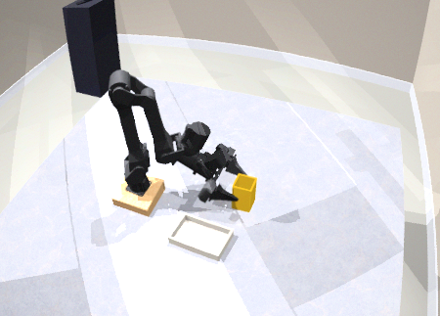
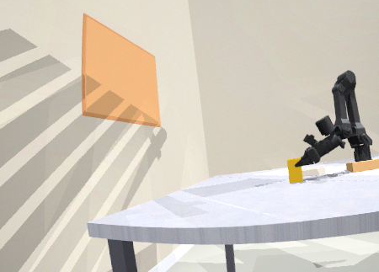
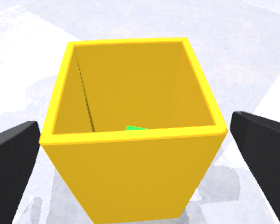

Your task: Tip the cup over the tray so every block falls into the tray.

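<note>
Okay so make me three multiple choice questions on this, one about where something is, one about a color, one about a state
1. Where is the cup?
A) in the tray
B) on the table, beside the tray
C) on the wooden base

2. What color is the block piece visible inside the cup?
A) green
B) red
C) blue

3. What state is the end effector in?
A) shut on the cup
B) shut on nothing
C) open

1: B, the top view shows the cup standing on the table, apart from the tray.
2: A, the wrist view shows a bit of green over the near rim.
3: C, the wrist view shows the fingers spread wide, either side of the cup.
</note>
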Robot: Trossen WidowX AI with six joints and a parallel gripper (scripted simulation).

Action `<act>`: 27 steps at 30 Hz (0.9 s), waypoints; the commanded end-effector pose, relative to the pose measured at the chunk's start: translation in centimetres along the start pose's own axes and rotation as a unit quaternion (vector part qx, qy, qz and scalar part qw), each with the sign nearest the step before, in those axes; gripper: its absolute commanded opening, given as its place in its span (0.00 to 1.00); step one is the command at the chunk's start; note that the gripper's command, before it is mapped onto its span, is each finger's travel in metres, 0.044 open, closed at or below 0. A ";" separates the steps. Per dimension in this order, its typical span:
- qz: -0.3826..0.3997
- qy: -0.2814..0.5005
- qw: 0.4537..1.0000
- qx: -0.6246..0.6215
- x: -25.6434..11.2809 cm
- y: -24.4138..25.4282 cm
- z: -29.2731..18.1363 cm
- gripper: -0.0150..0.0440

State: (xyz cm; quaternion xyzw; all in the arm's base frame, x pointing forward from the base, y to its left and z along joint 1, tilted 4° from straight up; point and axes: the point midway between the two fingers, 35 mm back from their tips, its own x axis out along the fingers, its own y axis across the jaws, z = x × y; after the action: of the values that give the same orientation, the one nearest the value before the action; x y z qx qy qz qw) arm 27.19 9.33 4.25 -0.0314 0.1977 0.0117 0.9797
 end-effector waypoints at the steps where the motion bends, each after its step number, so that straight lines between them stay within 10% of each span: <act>1: 0.001 0.002 1.000 -0.004 0.6 0.0 -0.1 1.00; 23: 0.001 0.001 1.000 -0.004 4.0 0.0 -0.4 1.00; 27: 0.001 0.001 1.000 -0.004 4.1 0.0 -0.5 0.85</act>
State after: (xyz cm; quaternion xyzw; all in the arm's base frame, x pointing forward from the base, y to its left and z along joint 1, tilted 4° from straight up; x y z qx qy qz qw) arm 30.70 9.34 2.46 -0.0320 0.1969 0.0111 0.9798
